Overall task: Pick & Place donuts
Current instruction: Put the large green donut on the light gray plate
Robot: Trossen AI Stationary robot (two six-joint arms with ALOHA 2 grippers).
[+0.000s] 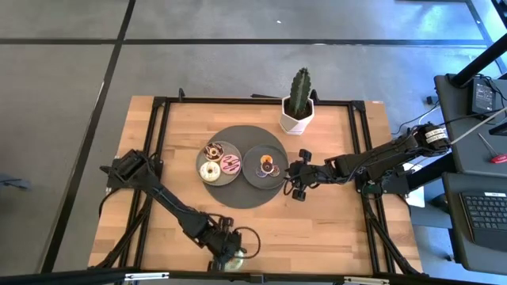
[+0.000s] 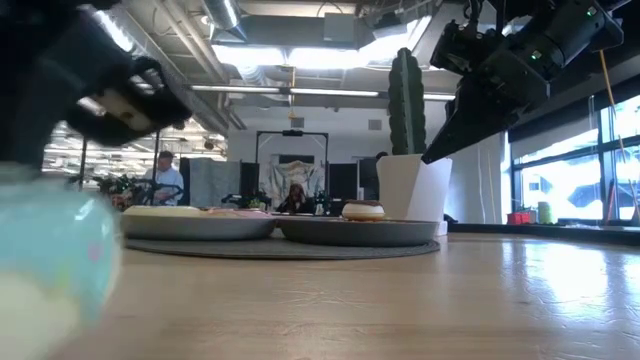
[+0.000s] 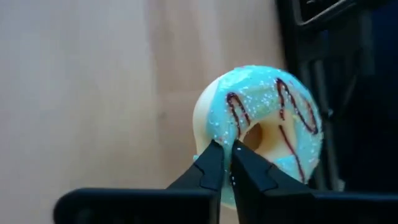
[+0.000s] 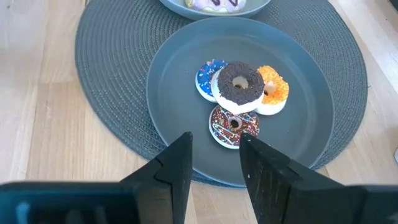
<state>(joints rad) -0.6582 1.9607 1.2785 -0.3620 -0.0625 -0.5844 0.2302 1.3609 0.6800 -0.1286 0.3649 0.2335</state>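
Donuts lie in three places. A blue-iced donut [image 3: 261, 134] with dark drizzle stands tilted on edge at the counter's six o'clock rim, and the left end effector [image 3: 225, 163] has its dark fingers pinched almost together on the donut's iced rim. On the round grey mat [image 1: 238, 194] at the counter's centre sit two grey plates. The plate toward nine o'clock [image 1: 207, 157] carries a brown, a white and a pink donut [image 1: 230, 165]. The plate toward three o'clock [image 4: 311, 112] holds four small ones bunched and touching: a brown-topped donut [image 4: 239, 83] rides on top, an orange donut [image 4: 275, 88] at its side, a blue sprinkled donut [image 4: 205, 76] opposite, and a dark sprinkled donut [image 4: 231, 127] nearest the right end effector [image 4: 215, 155]. That end effector hovers over this plate's three o'clock edge, fingers partly apart and empty.

The counter [image 1: 333, 229] is pale wood in a black frame on a grey floor. A cactus [image 1: 300, 91] in a white pot [image 1: 296, 119] stands at twelve o'clock. Beyond the counter the low view shows an open room with ceiling lights, windows and a distant person [image 2: 164, 177].

In the low view the held donut is only a pale blur at the edge, and the plate rims hide most of the donuts. From above, the left arm [image 1: 178, 207] largely covers it.
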